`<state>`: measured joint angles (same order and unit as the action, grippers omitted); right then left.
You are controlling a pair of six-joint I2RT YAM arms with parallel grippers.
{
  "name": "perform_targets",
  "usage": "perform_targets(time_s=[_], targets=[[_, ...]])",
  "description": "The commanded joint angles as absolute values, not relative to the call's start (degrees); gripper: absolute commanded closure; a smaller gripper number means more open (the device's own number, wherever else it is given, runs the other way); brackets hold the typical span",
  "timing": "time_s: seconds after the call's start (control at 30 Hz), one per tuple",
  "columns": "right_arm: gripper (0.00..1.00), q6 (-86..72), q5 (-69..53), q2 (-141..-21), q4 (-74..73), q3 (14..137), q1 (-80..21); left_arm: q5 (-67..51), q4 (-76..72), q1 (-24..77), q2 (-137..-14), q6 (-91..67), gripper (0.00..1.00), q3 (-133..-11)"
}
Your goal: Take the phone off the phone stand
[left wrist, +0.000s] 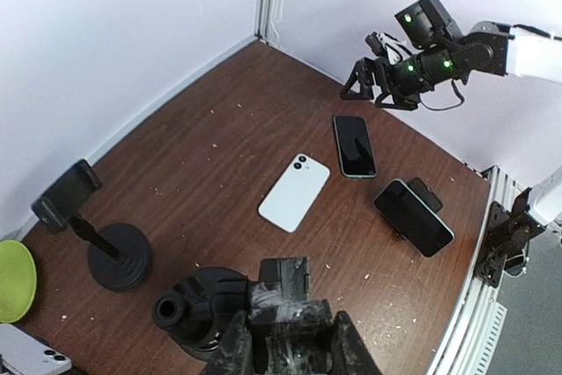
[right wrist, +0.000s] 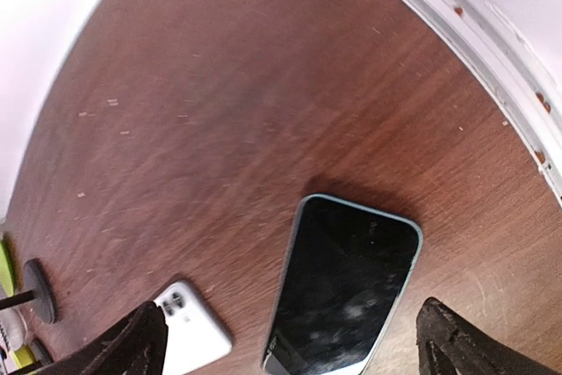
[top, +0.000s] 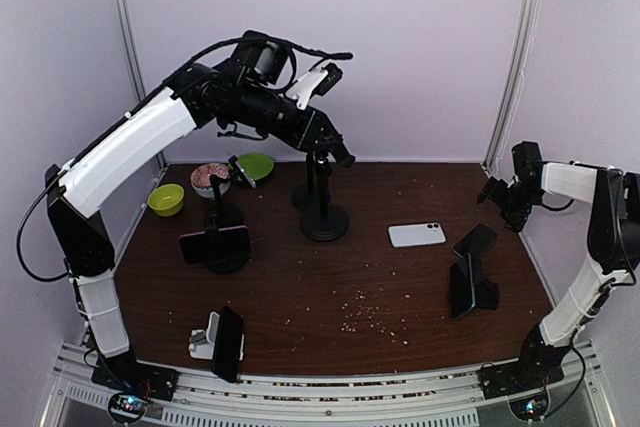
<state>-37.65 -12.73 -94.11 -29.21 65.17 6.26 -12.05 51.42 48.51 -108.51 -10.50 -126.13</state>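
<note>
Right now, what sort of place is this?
Probably a robot lab test cell: pale walls enclose a brown table, two arms bolted at its edge, phones and stands set out.

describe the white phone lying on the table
The white phone lies flat on the brown wooden table, back up and screen down, in no stand. Its back looks smooth and slightly glossy, with rounded corners and two dark camera lenses in one corner. Only the table touches it. A dark phone lies close beside it, not touching.

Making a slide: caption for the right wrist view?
Open right gripper hovers over a dark phone lying flat on the table, white phone nearby.
</note>
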Motion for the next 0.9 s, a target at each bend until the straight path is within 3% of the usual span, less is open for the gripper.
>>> perform_targets(time_s=[0.0,0.63,0.87], targets=[[0.01,-35.5,-9.6,-89.5,-32.2,68.2,3.7,-6.8,50.4,46.9,-106.9,-7.1,1.0,-134.3],[0.01,-31.3,-7.2,-73.7,-35.0,71.2,-2.8,16.4,59.6,38.6,-86.9,-4.0,1.0,-129.2],[0.0,-30.3,-9.5,-71.0,-33.5,70.1,-4.4,18.6,58.6,31.2,-78.7,-6.6,1.0,-116.2]])
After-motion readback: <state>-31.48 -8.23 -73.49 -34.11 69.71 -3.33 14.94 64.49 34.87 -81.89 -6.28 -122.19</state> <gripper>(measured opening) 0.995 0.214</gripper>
